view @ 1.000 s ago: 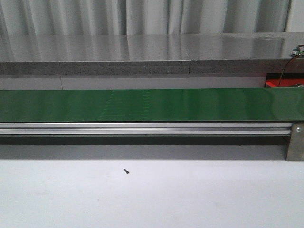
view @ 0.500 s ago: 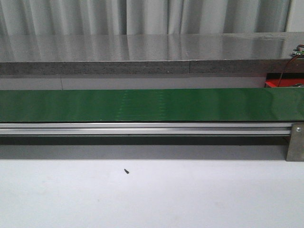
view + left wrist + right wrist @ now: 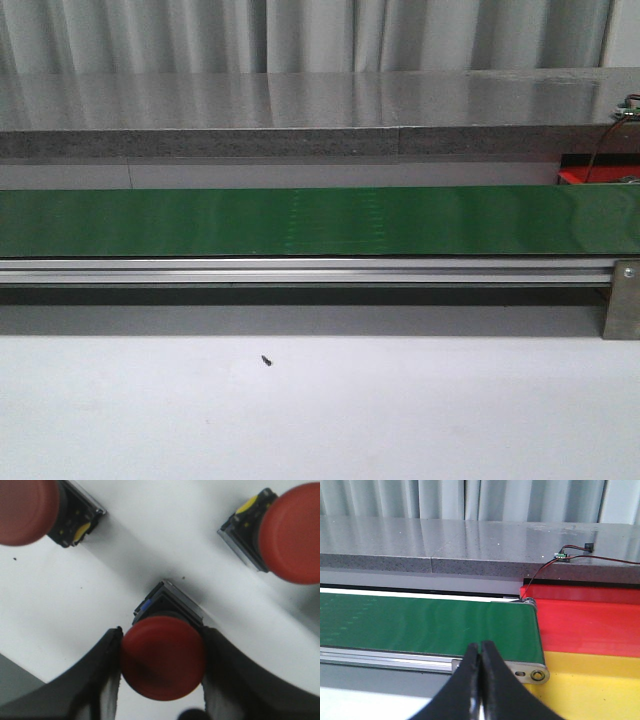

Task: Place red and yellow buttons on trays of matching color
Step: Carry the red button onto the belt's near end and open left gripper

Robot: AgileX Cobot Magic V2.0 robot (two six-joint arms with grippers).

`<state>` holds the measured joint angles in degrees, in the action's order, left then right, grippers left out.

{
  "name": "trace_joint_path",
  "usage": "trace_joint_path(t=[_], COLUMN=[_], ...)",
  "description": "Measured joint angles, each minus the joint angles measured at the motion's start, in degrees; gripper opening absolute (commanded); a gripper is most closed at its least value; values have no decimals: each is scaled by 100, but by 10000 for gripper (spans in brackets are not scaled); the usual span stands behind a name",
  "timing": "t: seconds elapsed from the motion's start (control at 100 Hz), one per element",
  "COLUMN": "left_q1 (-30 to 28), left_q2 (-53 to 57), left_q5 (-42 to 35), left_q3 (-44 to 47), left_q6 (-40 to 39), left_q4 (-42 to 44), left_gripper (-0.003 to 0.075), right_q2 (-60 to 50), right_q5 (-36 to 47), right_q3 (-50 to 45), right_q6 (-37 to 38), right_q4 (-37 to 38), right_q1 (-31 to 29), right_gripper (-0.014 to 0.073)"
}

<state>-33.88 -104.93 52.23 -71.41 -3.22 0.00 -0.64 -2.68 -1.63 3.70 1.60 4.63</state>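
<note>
Watching the green belt [image 3: 320, 221], you saw only its pale streak slide rightward with no button aboard, while your left gripper [image 3: 162, 672] pinched a red button [image 3: 163, 657] on the white table and your right gripper [image 3: 480, 680] hung closed and empty near the red tray [image 3: 590, 625].

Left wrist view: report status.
Left gripper straddles a red button, contact unclear. Right gripper shut, empty. Green belt bare.

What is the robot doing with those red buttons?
The left gripper has its fingers around one red button on a white surface, with two more red buttons nearby. The right gripper is shut and empty, by the end of the green belt, next to a red tray and yellow tray. The belt carries nothing.
</note>
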Motion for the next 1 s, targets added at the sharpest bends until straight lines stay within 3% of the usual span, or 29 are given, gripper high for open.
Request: trace_joint_path(t=[0.3, 0.53, 1.0], left_q1=[0, 42, 1575], left_q2=[898, 1678, 1297], left_q5=[291, 517, 996], left_q3=[0, -10, -1126], left_q6=[10, 660, 1124], left_q4=[0, -778, -859], left_gripper=[63, 63, 64], right_q2=[0, 0, 0], right_q5=[0, 0, 4], right_q3=[0, 0, 0], right_q6=[0, 0, 0], right_q4=[0, 0, 0], right_q1=[0, 0, 0], right_gripper=[-70, -70, -70])
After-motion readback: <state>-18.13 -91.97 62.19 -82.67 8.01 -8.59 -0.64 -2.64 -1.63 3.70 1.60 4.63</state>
